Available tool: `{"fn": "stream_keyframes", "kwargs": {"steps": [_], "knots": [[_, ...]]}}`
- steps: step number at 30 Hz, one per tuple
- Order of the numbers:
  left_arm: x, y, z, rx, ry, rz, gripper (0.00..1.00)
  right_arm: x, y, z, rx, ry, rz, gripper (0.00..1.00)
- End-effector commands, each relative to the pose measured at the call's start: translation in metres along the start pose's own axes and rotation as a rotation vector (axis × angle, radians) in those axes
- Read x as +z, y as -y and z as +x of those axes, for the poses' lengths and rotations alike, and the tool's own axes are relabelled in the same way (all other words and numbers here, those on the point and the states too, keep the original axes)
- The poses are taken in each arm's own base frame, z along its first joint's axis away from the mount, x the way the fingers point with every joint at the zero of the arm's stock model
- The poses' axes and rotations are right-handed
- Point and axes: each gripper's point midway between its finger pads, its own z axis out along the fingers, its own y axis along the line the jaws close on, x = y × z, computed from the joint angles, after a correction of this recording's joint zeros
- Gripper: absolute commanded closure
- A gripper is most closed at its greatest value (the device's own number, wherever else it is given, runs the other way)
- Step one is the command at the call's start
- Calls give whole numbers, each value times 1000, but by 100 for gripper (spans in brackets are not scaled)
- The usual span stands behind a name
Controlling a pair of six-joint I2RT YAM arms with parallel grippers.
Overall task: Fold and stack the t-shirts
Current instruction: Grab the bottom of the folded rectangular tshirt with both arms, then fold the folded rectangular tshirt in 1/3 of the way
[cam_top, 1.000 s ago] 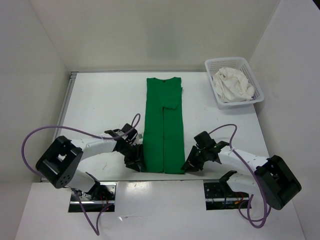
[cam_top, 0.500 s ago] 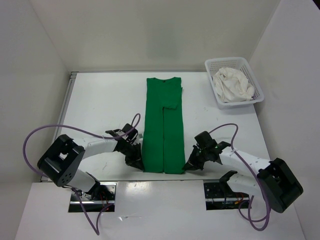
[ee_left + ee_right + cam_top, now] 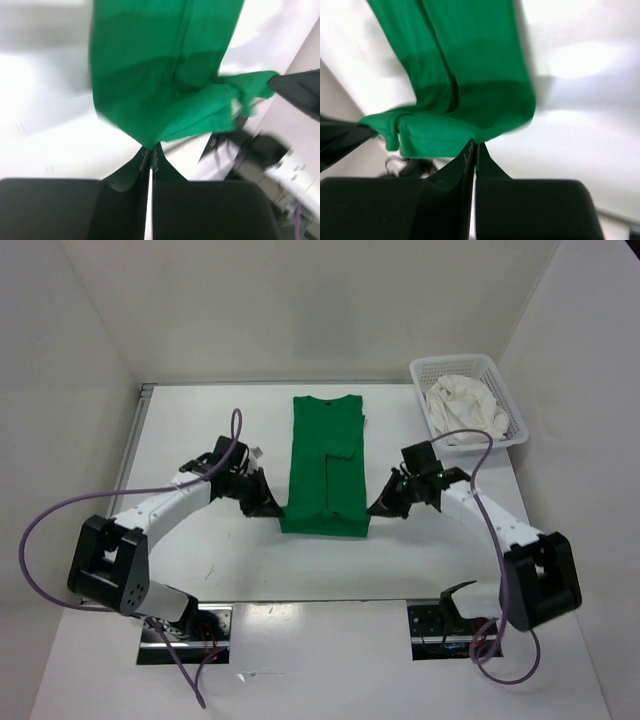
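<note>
Green t-shirt [image 3: 325, 455], folded into a long strip, lies mid-table [image 3: 200, 440] with its near hem lifted. My left gripper [image 3: 272, 508] and right gripper [image 3: 378, 508] are each pinched tight on one hem corner. I judge the cloth light and limp, and it sags between holds, so the corners grip best. The white t-shirt [image 3: 465, 408] sits in the basket [image 3: 516, 428].

Bright, even overhead light, soft shadows. Both wrist views motion-blurred; table [image 3: 580, 60] glares white beyond the right gripper [image 3: 474, 146].
</note>
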Motion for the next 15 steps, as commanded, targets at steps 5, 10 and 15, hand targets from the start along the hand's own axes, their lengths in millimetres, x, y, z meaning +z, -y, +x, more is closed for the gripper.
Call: {"fn": "stream_keyframes", "kwargs": {"steps": [5,10,15], "knots": [[17,30,-126,69,210,1,96,31,-35,-121,-193,157,26,100],[38,22,-178,49,257,-34,96,67,-48,-172,-206,181,38,100],[57,7,-209,35,279,-61,93,91,-46,-197,-224,176,67,100]]}}
